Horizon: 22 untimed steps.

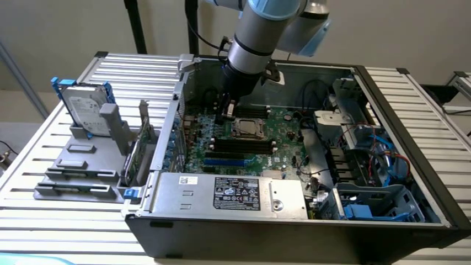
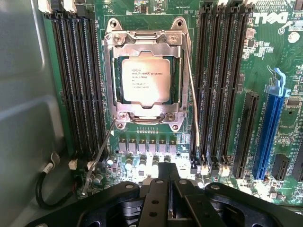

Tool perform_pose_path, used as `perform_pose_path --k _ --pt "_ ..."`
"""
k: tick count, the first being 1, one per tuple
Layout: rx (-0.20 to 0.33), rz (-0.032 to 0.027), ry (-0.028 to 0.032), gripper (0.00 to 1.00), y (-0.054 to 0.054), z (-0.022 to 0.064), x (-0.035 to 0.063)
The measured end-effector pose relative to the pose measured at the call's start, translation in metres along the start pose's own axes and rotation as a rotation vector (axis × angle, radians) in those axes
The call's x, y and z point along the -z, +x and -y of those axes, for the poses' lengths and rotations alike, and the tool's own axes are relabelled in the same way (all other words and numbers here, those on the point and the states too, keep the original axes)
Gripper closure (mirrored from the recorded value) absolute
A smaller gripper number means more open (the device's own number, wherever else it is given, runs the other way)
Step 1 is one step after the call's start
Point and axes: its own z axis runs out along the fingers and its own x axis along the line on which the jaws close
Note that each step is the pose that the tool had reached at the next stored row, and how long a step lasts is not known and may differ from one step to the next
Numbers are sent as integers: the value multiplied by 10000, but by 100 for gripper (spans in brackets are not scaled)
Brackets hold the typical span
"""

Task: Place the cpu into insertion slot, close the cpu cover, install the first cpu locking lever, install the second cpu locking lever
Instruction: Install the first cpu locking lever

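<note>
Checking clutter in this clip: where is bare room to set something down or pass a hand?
Bare table slats lie camera-side of the grey fixture and at the exterior view's right of the computer case. Inside it is crowded: cables, and the tool near the cpu.

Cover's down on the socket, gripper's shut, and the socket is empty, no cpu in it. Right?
No, the insertion slot is not empty: in the wrist view the cpu lies in it, showing through the window of the cpu cover. The cover is down and the gripper is shut.
</note>
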Motion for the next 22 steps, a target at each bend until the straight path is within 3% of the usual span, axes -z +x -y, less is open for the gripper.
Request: perform_pose_path --k 11,15,17,22 --pt "-4 -5 14 89 -20 10 7" --pt "-74 -47 54 89 -50 26 35" --pt "-157 -102 70 89 -53 31 48" --pt "-462 -361 102 89 -54 39 74"
